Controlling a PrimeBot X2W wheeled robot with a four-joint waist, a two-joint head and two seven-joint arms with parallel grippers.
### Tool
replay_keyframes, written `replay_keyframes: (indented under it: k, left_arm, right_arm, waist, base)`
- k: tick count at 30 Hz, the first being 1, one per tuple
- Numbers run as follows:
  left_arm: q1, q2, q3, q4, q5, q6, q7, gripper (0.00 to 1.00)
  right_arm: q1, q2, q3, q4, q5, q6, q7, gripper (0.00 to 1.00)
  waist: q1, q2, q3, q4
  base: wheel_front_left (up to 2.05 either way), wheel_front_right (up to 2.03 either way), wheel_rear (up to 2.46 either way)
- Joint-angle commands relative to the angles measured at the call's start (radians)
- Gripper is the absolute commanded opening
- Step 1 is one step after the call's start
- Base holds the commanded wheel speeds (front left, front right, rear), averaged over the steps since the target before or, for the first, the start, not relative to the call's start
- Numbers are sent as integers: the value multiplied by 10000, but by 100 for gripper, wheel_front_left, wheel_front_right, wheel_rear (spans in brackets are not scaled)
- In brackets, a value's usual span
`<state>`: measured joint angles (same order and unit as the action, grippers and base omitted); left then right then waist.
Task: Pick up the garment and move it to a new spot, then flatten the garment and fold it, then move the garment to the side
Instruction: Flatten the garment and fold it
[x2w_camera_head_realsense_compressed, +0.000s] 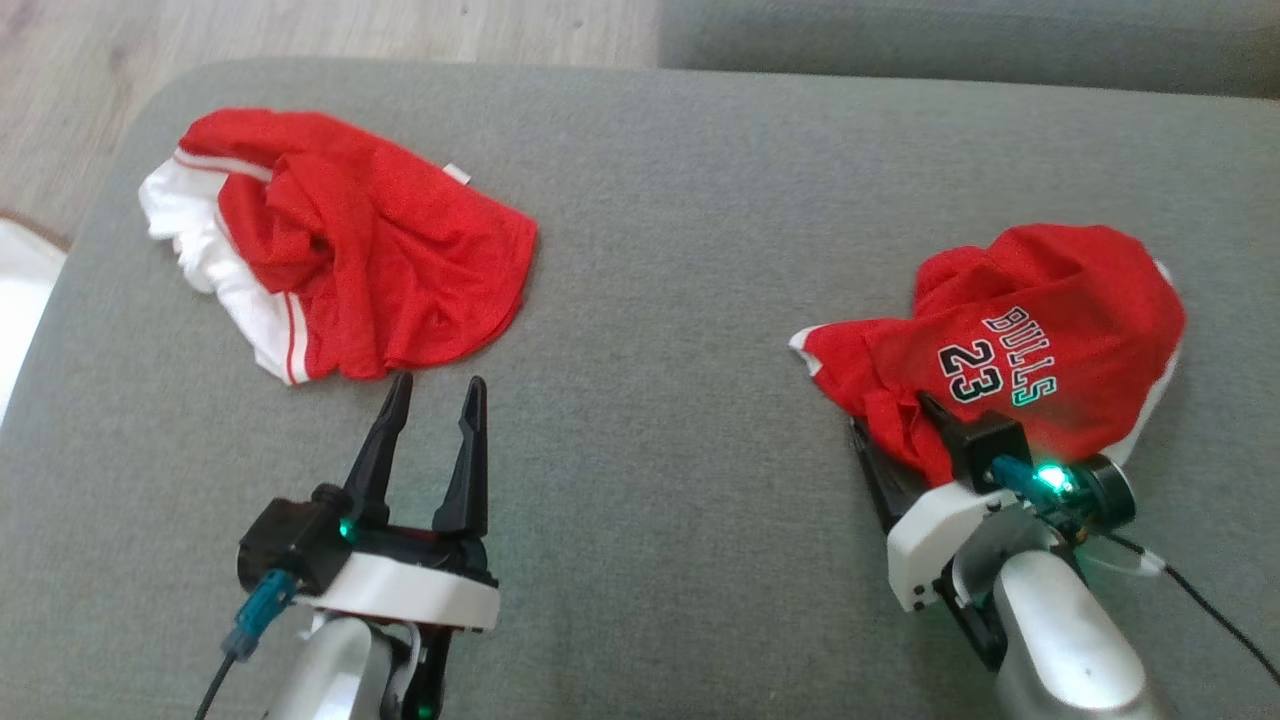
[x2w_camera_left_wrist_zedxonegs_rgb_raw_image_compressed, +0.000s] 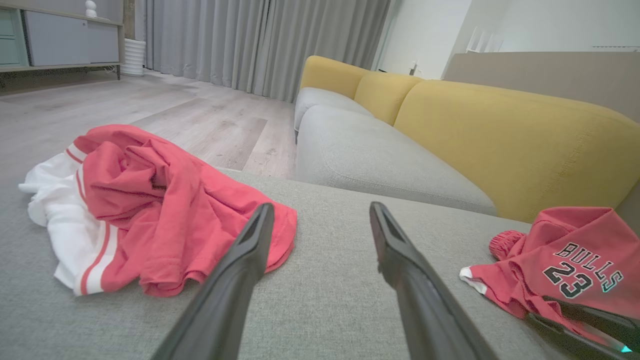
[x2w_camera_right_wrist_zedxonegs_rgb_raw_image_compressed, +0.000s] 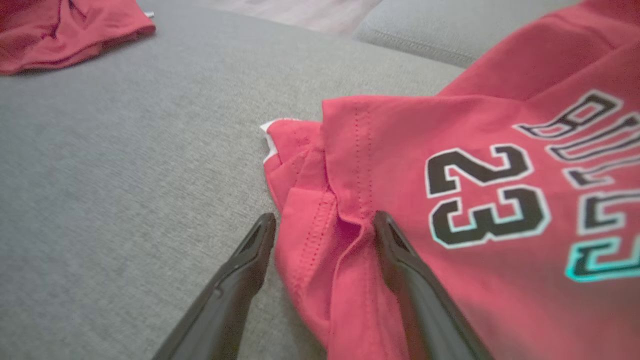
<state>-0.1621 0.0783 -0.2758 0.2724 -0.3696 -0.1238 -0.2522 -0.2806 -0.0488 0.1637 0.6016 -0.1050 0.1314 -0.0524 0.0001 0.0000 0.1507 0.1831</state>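
Two crumpled garments lie on a grey cushioned surface (x2w_camera_head_realsense_compressed: 660, 240). A red jersey (x2w_camera_head_realsense_compressed: 1060, 290) printed BULLS 23 sits at the right. My right gripper (x2w_camera_right_wrist_zedxonegs_rgb_raw_image_compressed: 325, 220) is open at its near left corner, with a bunched fold of the jersey (x2w_camera_right_wrist_zedxonegs_rgb_raw_image_compressed: 450, 150) between the fingers. In the head view those fingers are largely visible, one beside the cloth and one over it. A red and white garment (x2w_camera_head_realsense_compressed: 380, 250) lies at the far left. My left gripper (x2w_camera_head_realsense_compressed: 437, 385) is open and empty, its tips just short of that garment's near hem (x2w_camera_left_wrist_zedxonegs_rgb_raw_image_compressed: 165, 210).
A grey sofa with yellow back cushions (x2w_camera_left_wrist_zedxonegs_rgb_raw_image_compressed: 500, 135) stands just beyond the surface. Wooden floor (x2w_camera_head_realsense_compressed: 300, 30) lies past the far left edge. A black cable (x2w_camera_head_realsense_compressed: 1220, 610) trails from my right wrist. Bare grey cloth stretches between the two garments.
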Motion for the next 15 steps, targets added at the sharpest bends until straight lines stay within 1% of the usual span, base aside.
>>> replay_keyframes:
  k: [1,3,6,7,8,9,11,15]
  left_arm:
    - [-475,-19,340,-263,54,-30,-95,100]
    - [-505,-42,342,-256,54,-37,-95,100]
    - [-570,-98,342,-246,66,-51,-95,100]
    - [-578,-112,337,-234,72,-55,-95,100]
    - [-583,-125,331,-218,80,-57,-95,100]
    - [-593,-136,323,-199,88,-60,-95,100]
    - [-610,-154,314,-148,102,-63,-95,100]
    - [-595,-171,257,-125,102,-66,-95,100]
  right_arm:
    - [-477,-14,149,-57,-196,-7,119,100]
    - [-564,-14,145,133,-234,-7,225,100]
    - [-786,-14,163,730,-68,-7,560,100]
    - [-851,-14,172,894,9,-7,629,87]
    - [-918,-14,143,1002,35,-7,614,5]
    - [-973,-14,118,1093,18,-7,574,0]
    - [-1043,-14,118,1237,124,-7,444,0]
    - [-1217,-14,292,1211,440,-7,-215,0]
  waist:
    - [-1,0,176,159]
    - [-1,0,226,200]
    - [-1,0,332,270]
    - [-1,0,338,280]
    - [-1,0,338,284]
    - [-1,0,331,286]
    - [-1,0,260,271]
    - [-1,0,51,184]
  base:
    - [0,0,0]
    - [0,0,0]
    - [0,0,0]
    - [0,0,0]
    - [0,0,0]
    - [0,0,0]
    - [0,0,0]
    - [0,0,0]
